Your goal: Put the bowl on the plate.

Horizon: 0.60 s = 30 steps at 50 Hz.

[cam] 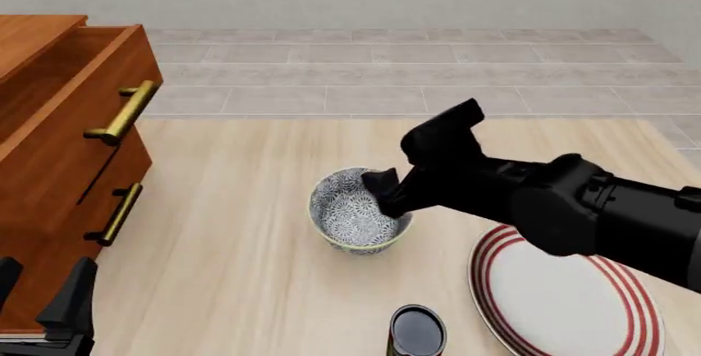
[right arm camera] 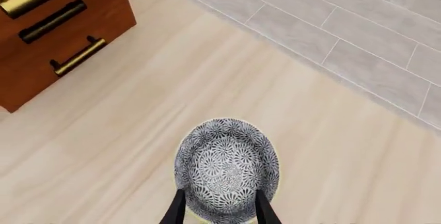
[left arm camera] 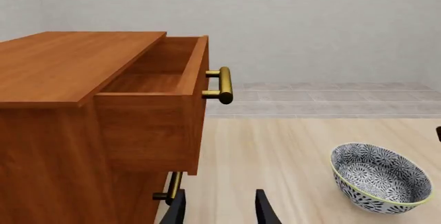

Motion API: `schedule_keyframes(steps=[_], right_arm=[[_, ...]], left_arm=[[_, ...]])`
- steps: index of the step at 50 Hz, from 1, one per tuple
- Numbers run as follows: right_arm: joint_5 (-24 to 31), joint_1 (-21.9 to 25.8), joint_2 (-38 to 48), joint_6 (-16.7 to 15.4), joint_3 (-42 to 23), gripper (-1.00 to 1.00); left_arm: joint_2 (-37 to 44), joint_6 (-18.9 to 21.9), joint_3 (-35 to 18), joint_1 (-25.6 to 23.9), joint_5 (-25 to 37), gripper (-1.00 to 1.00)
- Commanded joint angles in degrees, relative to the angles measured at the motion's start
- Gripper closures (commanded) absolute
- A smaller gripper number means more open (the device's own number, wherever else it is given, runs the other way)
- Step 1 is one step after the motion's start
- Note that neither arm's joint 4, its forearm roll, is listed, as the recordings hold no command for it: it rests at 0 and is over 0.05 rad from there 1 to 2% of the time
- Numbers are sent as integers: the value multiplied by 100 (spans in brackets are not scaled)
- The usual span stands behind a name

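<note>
The table [cam: 252, 233], pale wood, fills the front view's lower half, with grey tiled floor [cam: 416, 77] beyond its far edge. Largest on it is the cabinet [cam: 49, 167] at 9 o'clock, orange-brown wood. Its top drawer [left arm camera: 162, 95] is pulled out and shows a bare wooden inside, with a brass handle [cam: 123, 112] on its front. A second brass handle [cam: 116, 213] sits on the closed drawer below.

The right arm [cam: 570, 204], black and bulky, comes in from 3 o'clock and reaches toward the table's middle, passing over the plate's far edge.

The plate [cam: 570, 298] lies flat at 4 to 5 o'clock, white with red rings at the rim, partly cut off by the frame edge. Nothing rests on it.

The bowl [cam: 348, 212] stands upright on the table near the middle, well apart from the cabinet and near the plate's 10 o'clock side, not touching it.

The right gripper [right arm camera: 219, 206] is at the bowl's right rim. In the right wrist view its two fingers [right arm camera: 176, 208] stand moderately apart with the bowl's near rim between them. Whether they press on the rim, I cannot tell.

A dark can [cam: 416, 331] stands at 6 o'clock, just in front of the bowl and beside the plate's left edge.

The left gripper [left arm camera: 219, 211] hangs at 7 o'clock beside the cabinet's front, fingers apart and holding nothing.
</note>
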Motion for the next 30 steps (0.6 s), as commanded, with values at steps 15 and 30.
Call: schedule_keyframes(steps=[15,30], right_arm=[[541,231,767,450,-342,-100],[502,422,1158,497,-411,-100]], left_arm=[[0,1,0,0,0,-100],[0,0,0,-1,0,-100]])
